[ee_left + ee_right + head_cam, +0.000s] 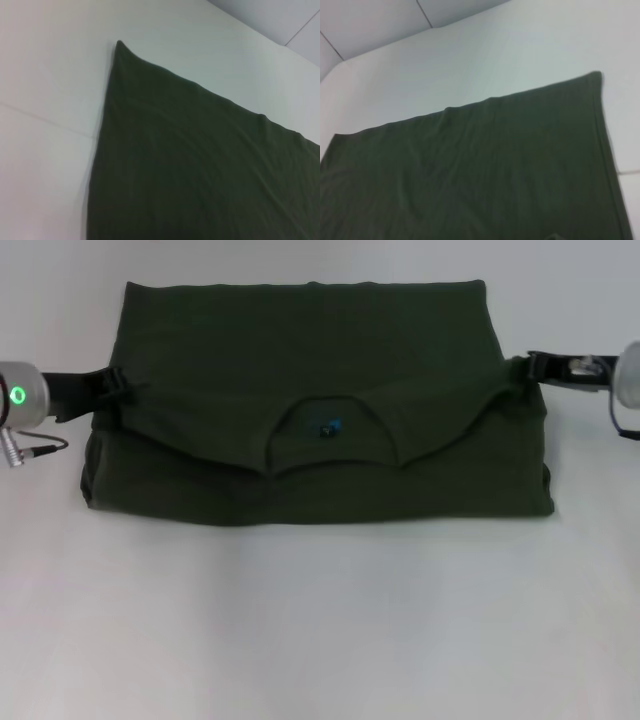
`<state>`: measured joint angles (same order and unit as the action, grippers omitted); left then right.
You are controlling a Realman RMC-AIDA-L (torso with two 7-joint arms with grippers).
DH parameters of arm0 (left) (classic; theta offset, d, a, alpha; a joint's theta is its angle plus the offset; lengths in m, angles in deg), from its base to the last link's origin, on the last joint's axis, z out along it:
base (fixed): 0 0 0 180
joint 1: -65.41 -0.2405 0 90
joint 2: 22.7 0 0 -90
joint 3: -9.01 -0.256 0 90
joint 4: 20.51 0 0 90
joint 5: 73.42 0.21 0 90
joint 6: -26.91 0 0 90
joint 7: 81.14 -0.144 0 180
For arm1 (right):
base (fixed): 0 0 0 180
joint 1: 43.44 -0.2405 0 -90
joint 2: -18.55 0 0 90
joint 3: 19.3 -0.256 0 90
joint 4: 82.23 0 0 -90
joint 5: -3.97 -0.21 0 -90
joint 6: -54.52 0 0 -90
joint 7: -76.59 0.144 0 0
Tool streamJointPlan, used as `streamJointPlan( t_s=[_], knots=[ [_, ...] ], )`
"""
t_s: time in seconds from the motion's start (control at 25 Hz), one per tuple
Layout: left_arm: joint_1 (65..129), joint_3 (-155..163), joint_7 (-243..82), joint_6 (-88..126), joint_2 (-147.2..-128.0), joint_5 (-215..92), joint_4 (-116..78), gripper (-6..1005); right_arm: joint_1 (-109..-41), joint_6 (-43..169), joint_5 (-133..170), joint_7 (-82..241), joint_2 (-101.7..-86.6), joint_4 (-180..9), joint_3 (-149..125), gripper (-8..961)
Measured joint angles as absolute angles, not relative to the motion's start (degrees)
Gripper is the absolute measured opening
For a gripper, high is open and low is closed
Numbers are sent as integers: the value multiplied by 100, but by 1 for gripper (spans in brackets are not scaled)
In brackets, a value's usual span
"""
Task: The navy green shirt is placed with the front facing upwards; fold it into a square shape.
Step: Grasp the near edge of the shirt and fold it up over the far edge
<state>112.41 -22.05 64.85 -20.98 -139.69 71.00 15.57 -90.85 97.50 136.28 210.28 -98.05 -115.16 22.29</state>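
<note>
Two pincers meet the navy green shirt [310, 400] at its sides, the left pincer [118, 390] and the right pincer [528, 368] each touching a bunched edge; both are clamped on cloth. The shirt lies folded on the white counter [320, 620], its near layer beneath a flap carrying the neckline [328, 430] and a small blue label [330, 427]. Only the head view shows these; the wrist views show plain far cloth and its corner [120, 44], no fingers. The arms are cut off at the frame edges.
</note>
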Motion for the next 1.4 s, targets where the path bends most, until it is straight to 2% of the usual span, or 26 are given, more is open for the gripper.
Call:
streamJointPlan(
  t_s=[0.4, 1.24, 1.4],
  knots=[
    [11351, -2368, 6557, -1603, -13968, 7098, 1411, 33, -9486, 9056, 13609, 21048, -9821, -11238, 2671, 56],
    [11507, -2397, 6538, -1293, -14027, 7092, 1340, 33, -9612, 8809, 13613, 21053, -9822, -11167, 2710, 64],
    [11517, -2405, 6553, -1292, -14044, 7098, 1324, 33, -9722, 8922, 13680, 21210, -9701, -10939, 2873, 65]
  ],
)
